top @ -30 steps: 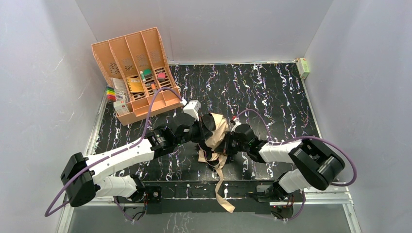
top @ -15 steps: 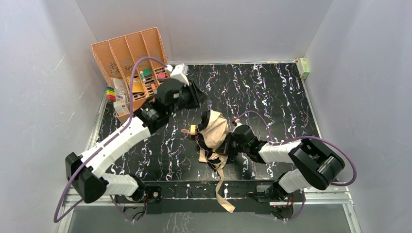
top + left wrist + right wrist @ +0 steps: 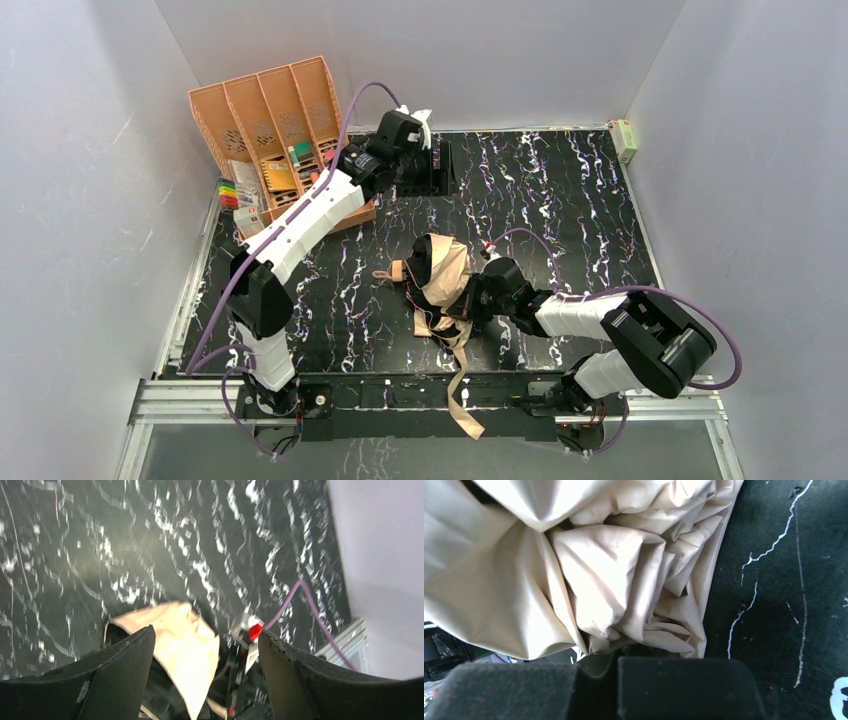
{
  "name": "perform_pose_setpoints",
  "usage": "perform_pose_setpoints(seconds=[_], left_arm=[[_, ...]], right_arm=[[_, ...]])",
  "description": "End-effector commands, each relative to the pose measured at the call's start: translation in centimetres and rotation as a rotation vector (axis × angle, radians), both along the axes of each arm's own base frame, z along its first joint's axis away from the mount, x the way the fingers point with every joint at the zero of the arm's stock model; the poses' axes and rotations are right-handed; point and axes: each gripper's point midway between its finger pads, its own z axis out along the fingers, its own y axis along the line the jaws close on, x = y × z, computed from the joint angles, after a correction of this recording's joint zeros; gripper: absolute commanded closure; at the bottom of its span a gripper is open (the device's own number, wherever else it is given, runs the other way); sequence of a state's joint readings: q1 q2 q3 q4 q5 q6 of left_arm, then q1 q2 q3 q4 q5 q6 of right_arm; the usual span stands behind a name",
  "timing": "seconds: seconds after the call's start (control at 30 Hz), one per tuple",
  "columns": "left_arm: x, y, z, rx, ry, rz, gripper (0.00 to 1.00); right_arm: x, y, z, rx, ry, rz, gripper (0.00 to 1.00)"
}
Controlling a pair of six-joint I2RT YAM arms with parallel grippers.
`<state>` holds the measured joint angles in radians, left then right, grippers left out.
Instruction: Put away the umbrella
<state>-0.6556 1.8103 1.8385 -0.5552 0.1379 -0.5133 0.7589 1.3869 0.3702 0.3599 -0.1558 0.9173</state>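
The umbrella (image 3: 447,268) lies crumpled mid-table, pale beige fabric over a dark frame. Its handle with a small tan loop (image 3: 393,271) points left, and its strap (image 3: 461,400) trails over the front edge. My right gripper (image 3: 468,298) presses into the umbrella's right side. In the right wrist view the right gripper (image 3: 616,662) is shut with a fold of umbrella fabric (image 3: 614,580) pinched between the pads. My left gripper (image 3: 440,165) hangs high near the back wall, open and empty. Between the fingers of the left gripper (image 3: 205,630) the umbrella (image 3: 180,640) shows far below.
An orange slotted organizer (image 3: 275,140) holding small items leans at the back left, with coloured markers (image 3: 228,192) beside it. A small green-white box (image 3: 624,140) sits in the back right corner. Walls close in on three sides.
My left gripper has opened and swung up and back towards the organizer. The umbrella's handle is now uncovered. The right arm has stayed put.
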Motion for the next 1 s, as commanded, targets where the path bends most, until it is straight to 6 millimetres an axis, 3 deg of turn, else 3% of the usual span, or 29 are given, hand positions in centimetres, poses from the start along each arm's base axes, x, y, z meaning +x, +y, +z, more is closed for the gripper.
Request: perform_pose_setpoints(seconds=[0.0,0.17,0.3,0.73,0.97], left_arm=[[-5.2,1.3,-1.2,0.020,0.158,-0.037,0.27],[-8.9,0.3,-4.3,0.010,0.240,-0.069,0.31],[-10.3,-0.2,-6.1,0.016,0.276,-0.076,0.31],[-9.8,-0.5,-6.6,0.000,0.251,-0.052,0.32],[-9.7,0.4,-7.4,-0.018,0.258,0.025,0.42]], right_arm=[[-1.5,-3.1,-3.3,-0.160,0.067,-0.020,1.00],[-1.6,-3.1,-3.5,-0.162,0.074,-0.019,1.00],[-1.7,-2.9,-3.6,-0.157,0.080,-0.013,1.00],[-1.7,-2.7,-3.7,-0.157,0.085,-0.001,1.00],[-1.8,-2.8,-3.8,-0.160,0.088,0.002,1.00]])
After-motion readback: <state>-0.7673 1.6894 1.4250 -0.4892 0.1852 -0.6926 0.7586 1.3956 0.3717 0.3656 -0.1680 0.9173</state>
